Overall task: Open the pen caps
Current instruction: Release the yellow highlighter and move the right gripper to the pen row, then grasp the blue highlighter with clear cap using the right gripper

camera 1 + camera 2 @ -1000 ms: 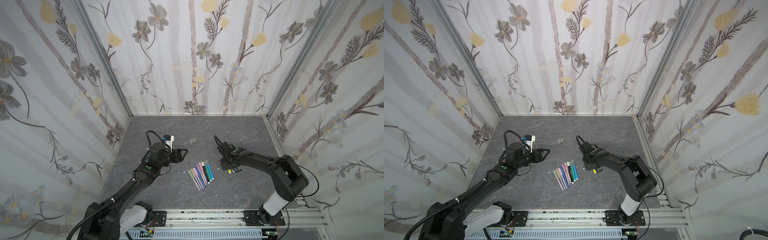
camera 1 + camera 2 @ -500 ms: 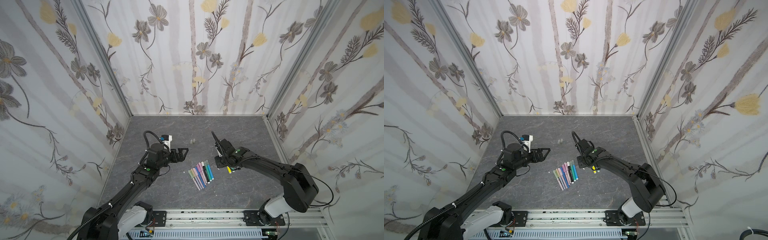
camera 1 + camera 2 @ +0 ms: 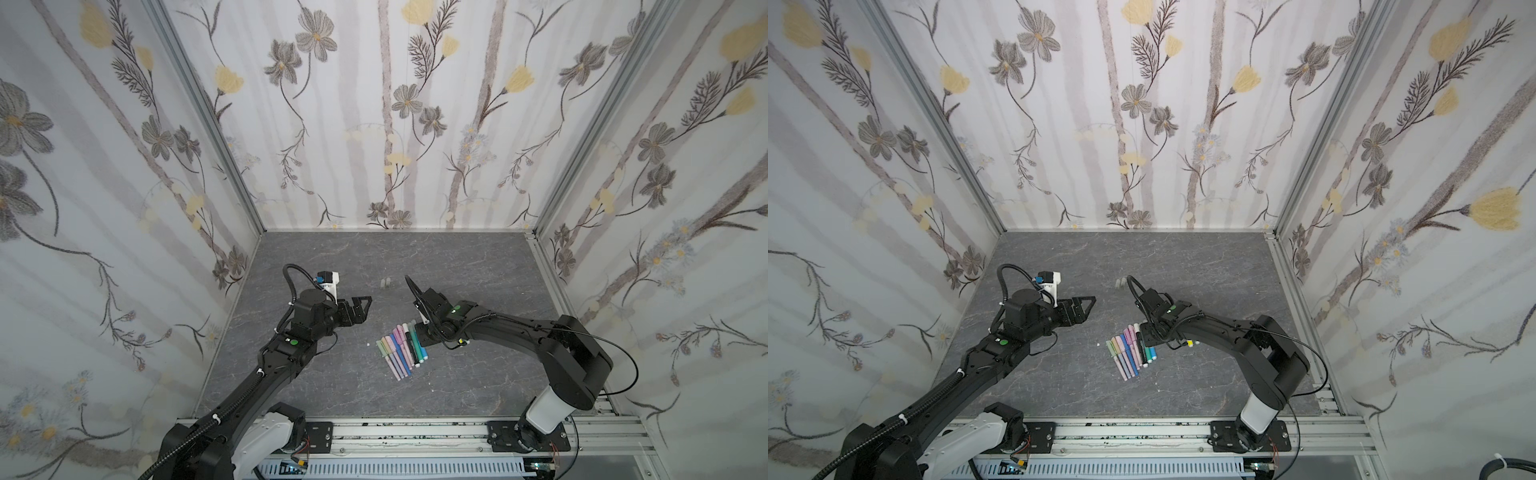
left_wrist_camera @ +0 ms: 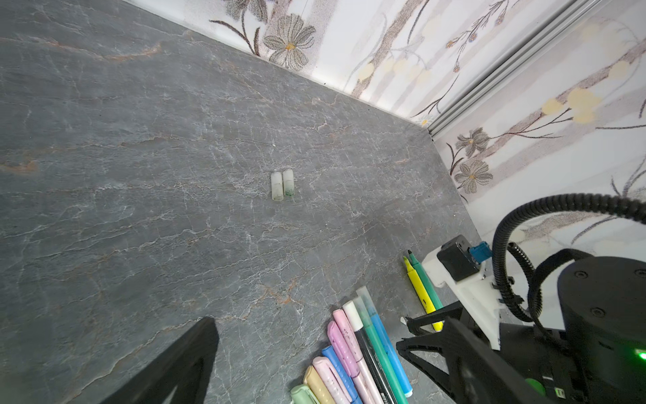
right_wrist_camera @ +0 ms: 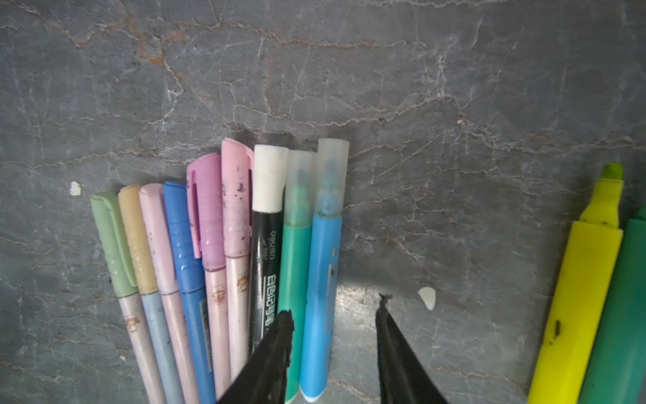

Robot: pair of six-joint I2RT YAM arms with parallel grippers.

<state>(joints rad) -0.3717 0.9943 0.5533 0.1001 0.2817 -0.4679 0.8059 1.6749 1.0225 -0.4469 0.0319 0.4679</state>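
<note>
Several capped pens (image 3: 401,347) (image 3: 1129,351) lie side by side mid-table, with pastel, white and translucent pen caps (image 5: 223,196) on their far ends. My right gripper (image 5: 335,314) (image 3: 419,337) is low over the row's right side and open. Its fingers (image 5: 279,335) straddle the blue pen (image 5: 320,280) without closing on it; a gap shows on one side. Two loose translucent caps (image 4: 282,184) (image 3: 385,283) lie farther back. My left gripper (image 3: 363,305) (image 3: 1088,305) hovers left of the pens, wide open and empty.
An uncapped yellow pen (image 5: 587,280) (image 4: 421,286) and a green pen (image 5: 629,297) lie together right of the row, partly under my right arm. Small white specks (image 5: 426,297) dot the grey table (image 3: 478,266). Patterned walls (image 3: 386,124) close in three sides.
My right gripper has swung left and down from beside the yellow pen to over the pen row. The left gripper's jaws have opened wider, and it has barely moved.
</note>
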